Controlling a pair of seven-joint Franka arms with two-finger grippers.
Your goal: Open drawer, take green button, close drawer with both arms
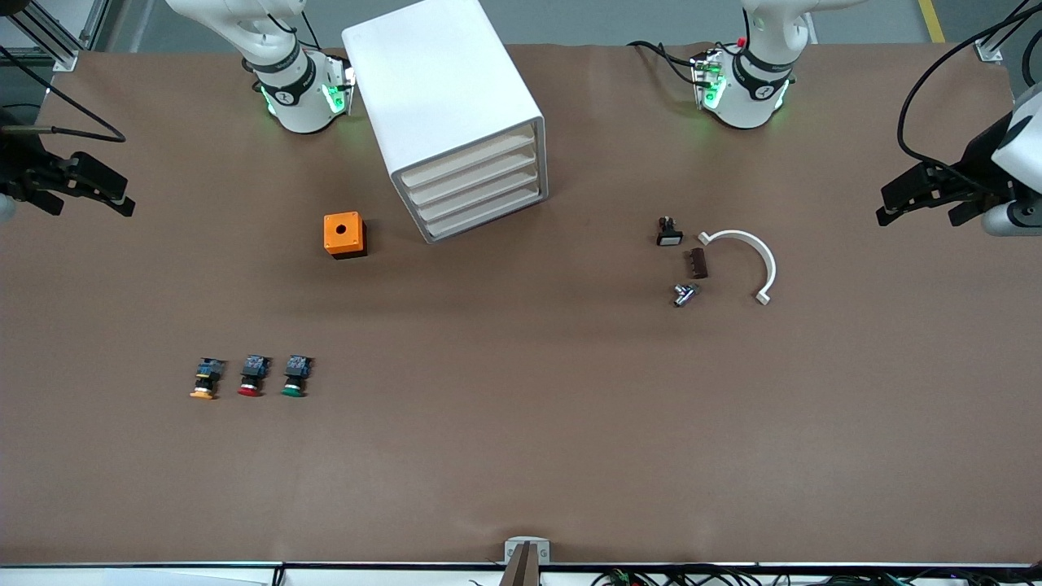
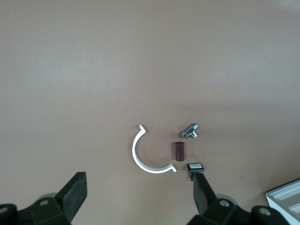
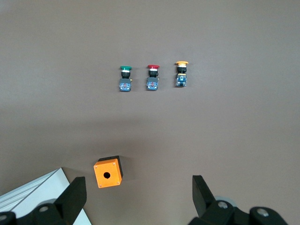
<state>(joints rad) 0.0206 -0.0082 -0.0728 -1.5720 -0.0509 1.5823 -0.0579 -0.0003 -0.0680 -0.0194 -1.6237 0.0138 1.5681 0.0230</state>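
Note:
The white cabinet (image 1: 444,98) stands at the table's middle, near the robot bases. Its four cream-fronted drawers (image 1: 476,189) are all shut. The green-capped button (image 1: 295,377) lies on the table toward the right arm's end, nearer to the front camera than the cabinet, and also shows in the right wrist view (image 3: 125,77). My right gripper (image 1: 122,195) hangs open and empty at the right arm's end of the table, and in its own view (image 3: 138,183) the jaws stand wide apart. My left gripper (image 1: 891,203) hangs open and empty at the left arm's end, wide apart in its own view (image 2: 139,180).
A red-capped button (image 1: 252,376) and a yellow-orange-capped button (image 1: 206,379) lie beside the green one. An orange box (image 1: 344,234) sits beside the cabinet. Toward the left arm's end lie a white curved clamp (image 1: 753,260), a brown piece (image 1: 698,263), a metal fitting (image 1: 684,294) and a small black switch (image 1: 669,233).

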